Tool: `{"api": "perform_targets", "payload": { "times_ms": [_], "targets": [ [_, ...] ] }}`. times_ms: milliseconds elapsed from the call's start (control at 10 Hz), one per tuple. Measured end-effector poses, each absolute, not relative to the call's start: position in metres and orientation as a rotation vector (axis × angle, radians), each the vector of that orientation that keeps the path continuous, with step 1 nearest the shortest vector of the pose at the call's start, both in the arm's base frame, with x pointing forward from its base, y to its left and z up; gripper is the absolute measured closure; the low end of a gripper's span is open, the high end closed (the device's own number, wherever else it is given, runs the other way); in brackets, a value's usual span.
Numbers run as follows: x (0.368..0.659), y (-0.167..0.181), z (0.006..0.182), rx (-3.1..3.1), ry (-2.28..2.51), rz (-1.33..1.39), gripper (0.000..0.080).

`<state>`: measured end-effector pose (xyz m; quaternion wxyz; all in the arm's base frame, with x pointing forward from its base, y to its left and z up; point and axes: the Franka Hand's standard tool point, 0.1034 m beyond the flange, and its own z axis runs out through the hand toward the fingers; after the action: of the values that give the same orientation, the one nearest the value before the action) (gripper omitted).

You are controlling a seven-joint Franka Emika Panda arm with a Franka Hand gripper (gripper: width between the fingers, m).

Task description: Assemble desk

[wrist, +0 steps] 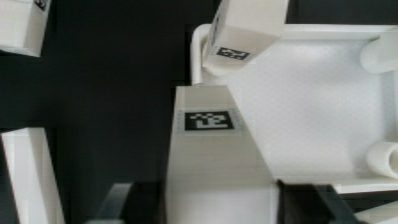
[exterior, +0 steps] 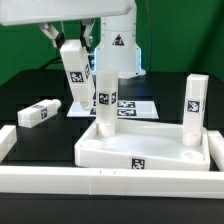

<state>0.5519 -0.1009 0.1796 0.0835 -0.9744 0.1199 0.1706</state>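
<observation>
Black bench (exterior: 40,85), edged by white border rails (exterior: 100,185) on the near side. Lying near the middle, rim up: the tabletop (exterior: 140,150). Standing upright at the tabletop's far corner on the exterior view's left: a first leg (exterior: 107,95). Upright at the tabletop's side on the exterior view's right: a second leg (exterior: 195,108). Lying flat on the bench, well apart from the tabletop toward the exterior view's left: a third leg (exterior: 38,113). Flat behind the tabletop: the marker board (exterior: 135,105). Above the tabletop's left side, tilted, tag facing the exterior camera: a fourth leg (exterior: 72,65), clamped on two sides between the fingers (wrist: 121,205) of the gripper (exterior: 72,42); in the wrist view, its free end just beside the tabletop's rim, near the first leg
</observation>
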Motion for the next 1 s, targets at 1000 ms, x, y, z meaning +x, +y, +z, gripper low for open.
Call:
{"api": "perform_targets", "payload": {
  "times_ms": [1000],
  "targets": [
    [0.582, -0.050, 0.178, -3.003, 0.299, 0.175, 0.0504]
  ]
}}
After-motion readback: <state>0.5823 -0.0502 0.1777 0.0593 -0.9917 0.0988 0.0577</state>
